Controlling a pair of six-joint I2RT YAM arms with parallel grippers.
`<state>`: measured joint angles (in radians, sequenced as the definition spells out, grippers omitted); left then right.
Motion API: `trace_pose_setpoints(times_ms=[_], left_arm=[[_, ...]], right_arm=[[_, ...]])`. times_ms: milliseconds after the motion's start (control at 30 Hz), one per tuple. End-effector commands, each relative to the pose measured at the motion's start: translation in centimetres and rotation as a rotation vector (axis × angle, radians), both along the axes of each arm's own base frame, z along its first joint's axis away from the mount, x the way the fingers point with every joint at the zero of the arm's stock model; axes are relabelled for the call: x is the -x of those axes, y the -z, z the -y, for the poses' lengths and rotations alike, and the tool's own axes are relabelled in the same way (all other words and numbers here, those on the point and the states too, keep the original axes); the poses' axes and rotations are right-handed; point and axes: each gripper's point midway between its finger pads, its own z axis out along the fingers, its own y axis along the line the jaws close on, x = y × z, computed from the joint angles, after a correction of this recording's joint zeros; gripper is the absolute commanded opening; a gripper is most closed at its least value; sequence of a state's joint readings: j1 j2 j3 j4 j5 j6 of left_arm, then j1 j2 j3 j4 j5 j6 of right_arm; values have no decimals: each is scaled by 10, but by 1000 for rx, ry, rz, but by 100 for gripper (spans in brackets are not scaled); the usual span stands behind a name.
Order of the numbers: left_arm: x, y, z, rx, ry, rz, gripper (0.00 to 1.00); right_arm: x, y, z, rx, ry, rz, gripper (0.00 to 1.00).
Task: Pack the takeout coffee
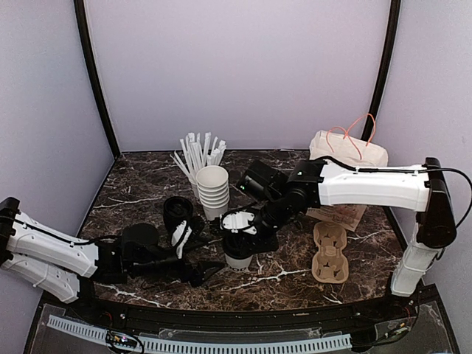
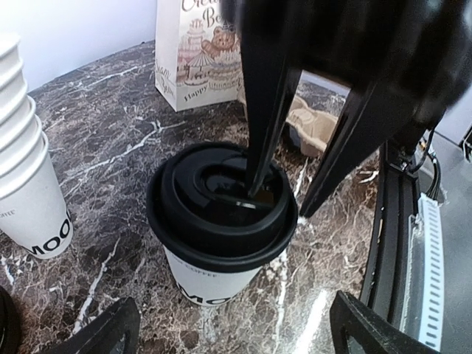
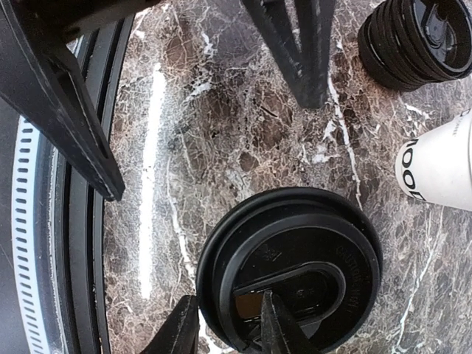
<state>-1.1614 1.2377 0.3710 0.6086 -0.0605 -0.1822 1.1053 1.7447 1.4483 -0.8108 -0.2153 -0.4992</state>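
Takeout coffee is standing at table centre. Right gripper is straddling its lid rim, jaws part-open; grip unclear. Left gripper is gaping wide, empty. Risk: a rim pull popping the lid, tipping the cup.

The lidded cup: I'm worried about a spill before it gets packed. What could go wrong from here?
1. The right jaws straddle the rim of the lid, one tip in its recess and one outside. A pull from there could pop the lid off or tip the cup.
2. The stack of empty cups stands close beside it, so a sideways slide might knock them over.
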Motion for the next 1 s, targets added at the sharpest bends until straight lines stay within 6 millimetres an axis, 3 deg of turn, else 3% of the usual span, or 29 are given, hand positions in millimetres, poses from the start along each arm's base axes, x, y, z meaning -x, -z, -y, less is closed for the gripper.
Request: trace_pose_setpoints(times_ms=[0,200,233,267,300,467,567,800,967], left_arm=[[4,-5,-8,5,-17,-39,92],[-20,-33,-19,64,-211,-107,90],[-28,-25,-27,42,-285,-157,89],[-34,-33,-25,76,-333,-217,86],[-37,-24,-30,40,-363,-262,86],[-41,-15,-17,83,-387,-485,79],[-41,-6,-14,108,-383,-572,76],[-51,-9,-17,200,-398,-621,73],[-56,1,-15,208,-395,-682,71]], right_arm=[[1,-14,-3,-7,-1,2,31],[-1,-67,0,-104,10,29,39],[-4,-72,1,-118,30,22,40],[-9,-74,2,-129,47,9,41],[-16,-73,5,-137,75,-8,41],[-67,-62,25,-193,270,-169,38],[-81,-54,32,-229,329,-294,34],[-61,-22,35,-206,329,-525,35],[-43,-5,40,-171,303,-628,37]])
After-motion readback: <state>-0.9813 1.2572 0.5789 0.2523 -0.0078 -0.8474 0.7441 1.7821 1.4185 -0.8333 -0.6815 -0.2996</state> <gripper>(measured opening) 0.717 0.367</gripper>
